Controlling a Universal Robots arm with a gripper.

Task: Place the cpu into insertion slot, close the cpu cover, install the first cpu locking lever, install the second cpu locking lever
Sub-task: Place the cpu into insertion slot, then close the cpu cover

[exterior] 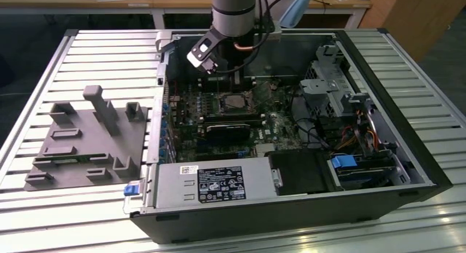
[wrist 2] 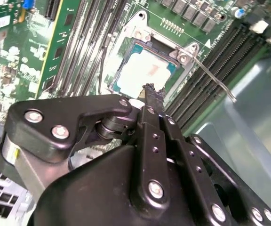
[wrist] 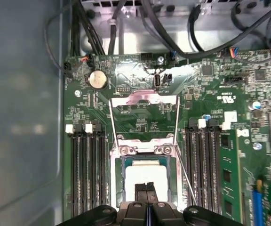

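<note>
The cpu [wrist: 145,175] lies flat in the insertion slot [wrist: 118,175] of the green motherboard, its pale silvery top showing in both wrist views [wrist 2: 142,70]. My gripper [wrist: 147,188] hovers just above the chip's near edge, its black fingers [wrist 2: 150,96] pressed together with nothing between them. The cpu cover [wrist: 145,98] is swung open and stands tilted up beyond the socket, board showing through its window. A thin locking lever [wrist 2: 211,77] stands raised off one corner of the socket. In the exterior view the arm [exterior: 233,13] reaches down into the case over the socket [exterior: 234,102].
Black memory slots [wrist: 86,174] flank the socket, with a green memory stick [wrist: 227,174] in one. Cables [wrist: 173,28] hang beyond the board, near a coin battery [wrist: 98,79]. The case holds a power supply [exterior: 218,185] and a drive cage [exterior: 335,89]. A grey fixture [exterior: 87,138] sits outside.
</note>
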